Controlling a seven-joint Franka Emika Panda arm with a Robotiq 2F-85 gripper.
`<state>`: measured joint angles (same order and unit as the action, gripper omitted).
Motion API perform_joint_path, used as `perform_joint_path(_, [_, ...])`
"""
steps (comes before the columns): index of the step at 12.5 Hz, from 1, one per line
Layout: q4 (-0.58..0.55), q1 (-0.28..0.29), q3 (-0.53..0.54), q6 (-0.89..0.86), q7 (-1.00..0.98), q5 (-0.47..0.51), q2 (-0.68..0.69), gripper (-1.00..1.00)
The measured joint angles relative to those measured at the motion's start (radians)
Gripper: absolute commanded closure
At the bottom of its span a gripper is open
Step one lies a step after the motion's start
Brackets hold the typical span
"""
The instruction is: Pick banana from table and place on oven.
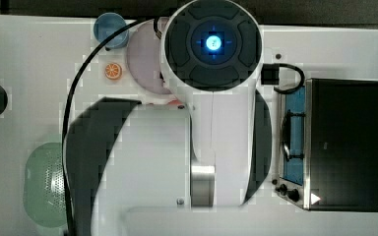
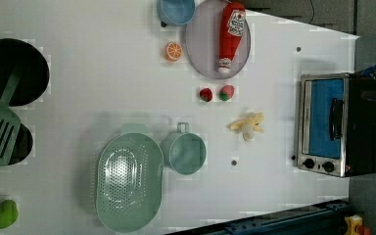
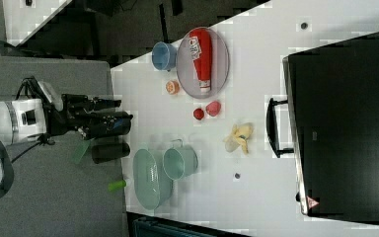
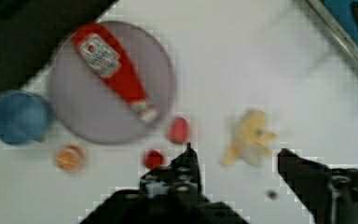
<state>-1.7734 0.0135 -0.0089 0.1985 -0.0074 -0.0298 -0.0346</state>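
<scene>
No wording is showing clearly enough to read. The ketchup bottle (image 2: 231, 35) is carrying a white label with red print — illegible — and the oven (image 3: 348, 128) is bearing a small red-and-white triangular sign at one corner — its symbol is not legible.

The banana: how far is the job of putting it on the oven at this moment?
Nothing looks done yet. The banana lies on the white table, apart from the oven, whose black top is bare. In hand: the pincer is open and holds nothing, with the banana seen between its fingers in the wrist view. Left: descend, grasp, lift, carry, and set it on the oven.
</scene>
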Motion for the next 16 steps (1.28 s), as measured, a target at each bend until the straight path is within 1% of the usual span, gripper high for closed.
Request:
perform_joint_path(1, [-0.120,-0.008,-0.001,-0.069,0.001,-0.010,-0.101,-0.59])
perform_joint_path(2, [-0.227,-0.022,-0.001,-0.146,0.001,0.000,-0.221,-0.81])
perform_joint_path(3, [-0.307,-0.030,-0.007,-0.182,0.008,0.013,-0.331,-0.99])
perform_joint_path(4, [-0.348,-0.029,-0.018,-0.181,0.024,0.012,-0.424,-1.00])
perform_joint_path(5, [-0.354,-0.033,-0.021,-0.168,0.030,0.015,-0.492,-1.00])
perform_joint_path(7, [-0.322,-0.034,-0.025,-0.148,0.030,0.019,-0.545,-1.00])
perform_joint_path(9, [-0.311,-0.034,-0.035,-0.153,0.036,-0.013,-0.513,-1.00])
perform_joint_path(10, [-0.314,-0.040,-0.037,-0.135,0.038,-0.014,-0.468,-1.00])
perform_joint_path(13, [-0.314,-0.042,-0.034,0.028,0.038,0.012,-0.233,-1.00])
perform_joint_path(14, [-0.318,-0.044,-0.030,0.048,0.038,0.019,-0.148,-1.00])
perform_joint_path(15, [-0.326,-0.036,-0.038,0.085,0.039,0.023,-0.068,-1.00])
perform_joint_path(16, [-0.357,-0.024,-0.052,0.168,0.039,0.024,-0.006,-1.00])
